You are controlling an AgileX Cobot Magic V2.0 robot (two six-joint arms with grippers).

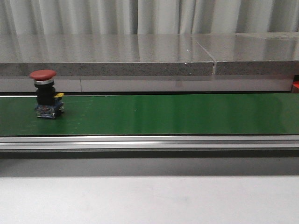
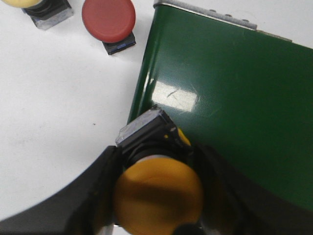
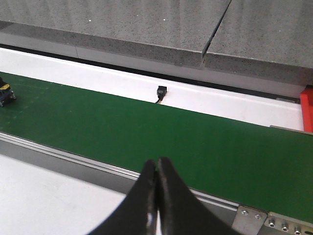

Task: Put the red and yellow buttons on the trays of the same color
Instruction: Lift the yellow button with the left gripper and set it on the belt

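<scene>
The left gripper [image 2: 159, 196] pinches a yellow button [image 2: 157, 193] between its fingers, above the edge where the white surface [image 2: 58, 122] meets the green belt [image 2: 234, 98]. On that surface, a loose red button [image 2: 108, 19] sits beside another yellow-capped button [image 2: 34, 7], only partly in view. The right gripper [image 3: 157, 196] hangs with its fingers pressed together, holding nothing, over the belt's near metal rail [image 3: 73, 159]. Farther off, toward the belt's left end, a red mushroom button [image 1: 45, 93] stands upright. Beyond the belt runs a grey stone ledge [image 1: 140, 58].
</scene>
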